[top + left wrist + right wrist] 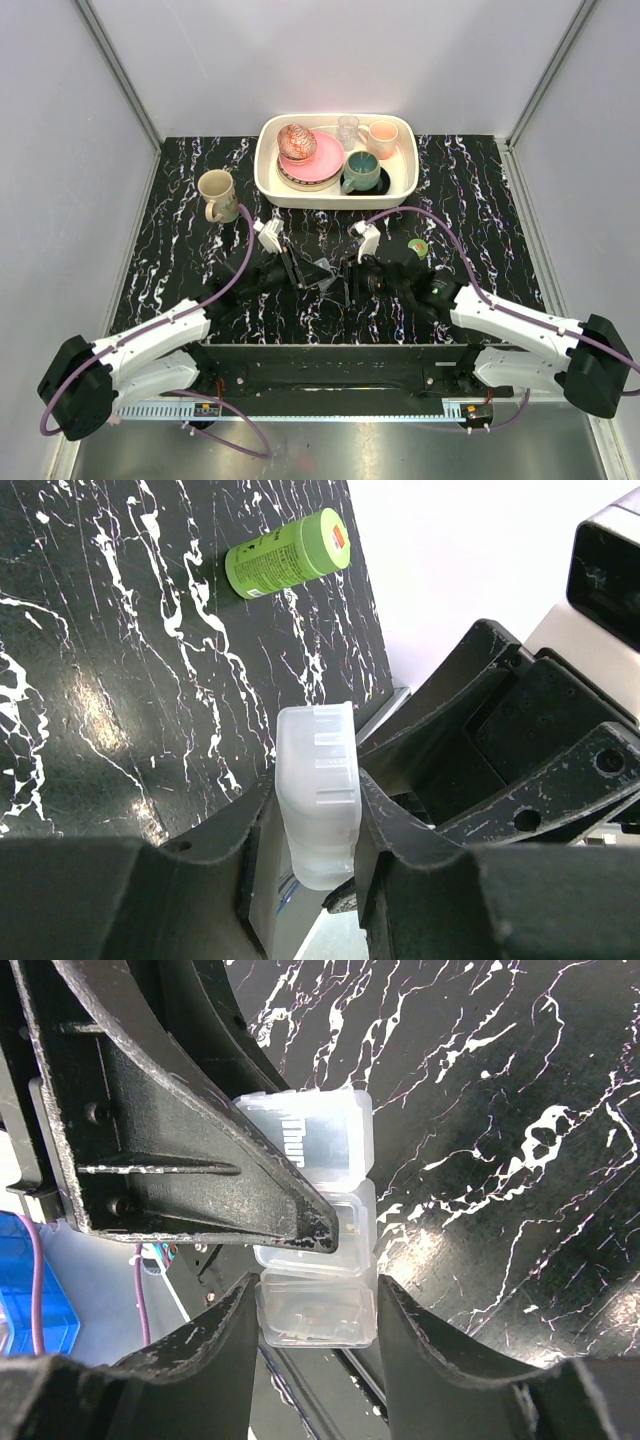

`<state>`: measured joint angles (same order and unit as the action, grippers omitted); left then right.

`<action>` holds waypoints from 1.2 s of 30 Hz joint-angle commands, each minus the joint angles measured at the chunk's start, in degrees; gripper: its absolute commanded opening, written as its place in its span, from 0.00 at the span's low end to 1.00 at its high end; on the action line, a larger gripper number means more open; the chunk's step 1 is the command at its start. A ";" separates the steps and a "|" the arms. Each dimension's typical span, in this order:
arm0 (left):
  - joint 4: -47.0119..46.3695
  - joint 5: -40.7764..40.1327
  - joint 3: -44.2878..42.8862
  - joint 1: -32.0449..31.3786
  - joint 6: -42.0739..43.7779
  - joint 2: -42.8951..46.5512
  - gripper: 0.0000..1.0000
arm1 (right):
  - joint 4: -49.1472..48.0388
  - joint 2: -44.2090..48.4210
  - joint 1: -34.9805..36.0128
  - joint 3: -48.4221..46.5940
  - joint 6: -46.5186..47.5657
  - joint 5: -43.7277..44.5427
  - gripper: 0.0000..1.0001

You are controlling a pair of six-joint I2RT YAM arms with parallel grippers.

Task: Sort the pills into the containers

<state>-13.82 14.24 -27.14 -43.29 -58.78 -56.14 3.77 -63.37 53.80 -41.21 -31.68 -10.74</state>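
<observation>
Scene: two arms meet centre frame over the black marbled bench (170, 260), top view.
Left end effector (315, 805): clenched on the containers (355, 1215); clear strip pinched edge-on betw. its fingers, lower centre of left wrist view.
Right end effector (317, 1290): grasping the strip's lowest compartment, a finger touching each side, bottom centre of right wrist view.
Pills: too small to tell.
Green bottle (288, 553): top centre of left wrist view, well apart from strip.
Background: beige mug (217, 192) upper left; white tray (266, 175) w/ dishes, top centre.
</observation>
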 commanded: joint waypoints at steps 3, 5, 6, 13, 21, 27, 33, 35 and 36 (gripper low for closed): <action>-4.81 0.79 0.59 0.13 1.39 1.82 0.00 | -7.65 3.34 0.25 -1.24 -4.09 -5.79 0.28; -4.63 0.88 0.59 0.22 1.39 2.17 0.00 | -5.36 3.87 -0.01 -1.68 -2.96 -1.58 0.38; -4.55 0.88 0.51 0.13 1.39 2.44 0.00 | -3.09 4.48 -0.10 -1.77 -2.51 -0.17 0.39; -3.40 1.14 0.15 0.13 1.92 3.32 0.00 | 3.08 8.79 -3.09 -2.03 -0.49 5.02 0.48; -3.31 1.32 0.50 0.13 2.01 3.41 0.00 | 6.86 11.78 -4.76 -2.21 1.09 7.14 0.68; -3.05 1.40 0.86 0.13 1.92 4.46 0.00 | 10.89 11.26 -5.28 -2.73 1.71 11.87 0.68; -2.52 1.58 0.94 0.13 1.83 5.95 0.00 | 13.63 9.77 -5.81 -2.65 1.80 16.54 0.63; -2.70 1.93 0.94 0.13 1.74 6.39 0.00 | 13.81 8.97 -5.81 -2.65 1.36 16.72 0.62; -2.79 2.11 0.94 0.13 1.74 6.57 0.00 | 13.63 8.10 -5.81 -2.56 1.19 16.72 0.61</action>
<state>-13.41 14.87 -26.09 -43.18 -57.23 -51.22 16.29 -53.54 48.49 -41.78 -30.92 2.85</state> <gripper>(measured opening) 0.322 0.620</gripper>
